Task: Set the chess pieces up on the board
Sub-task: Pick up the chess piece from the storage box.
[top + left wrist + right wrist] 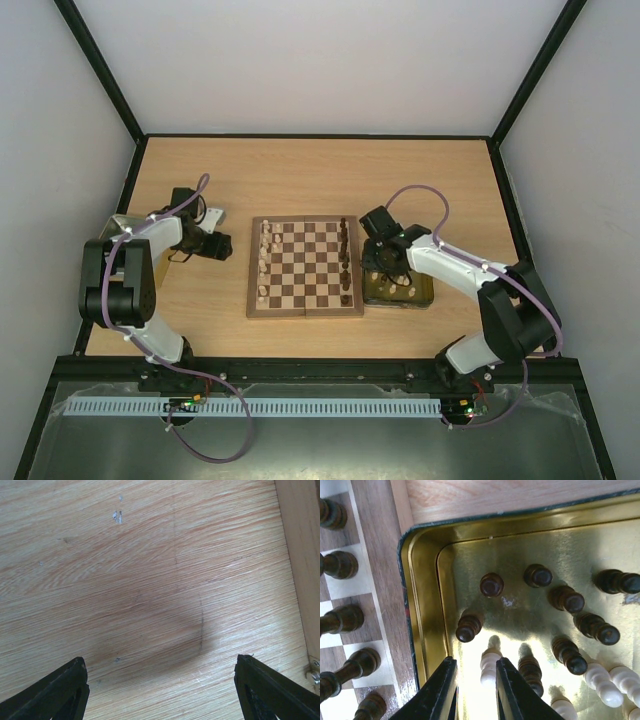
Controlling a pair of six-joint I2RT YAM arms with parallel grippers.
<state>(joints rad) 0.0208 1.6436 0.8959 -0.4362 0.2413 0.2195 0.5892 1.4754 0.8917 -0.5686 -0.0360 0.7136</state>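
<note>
While the left gripper (160,660) hangs released over the table (150,580), the board (305,311) carries cream pieces (264,265) left and dark pieces (345,265) right. The right gripper (476,660) is above the pieces (489,664) in the tray (425,605), holding nothing yet; next, probably a move down to grip one.

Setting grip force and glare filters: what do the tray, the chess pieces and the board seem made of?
Tray: likely metal with a polished yellow-gold finish; it mirrors the pieces standing in it.
Chess pieces: apparently turned wood, dark brown or cream, smooth with a slight sheen; the stems are ringed.
Board: wood with a satin finish; grain shows on the plain border.
</note>
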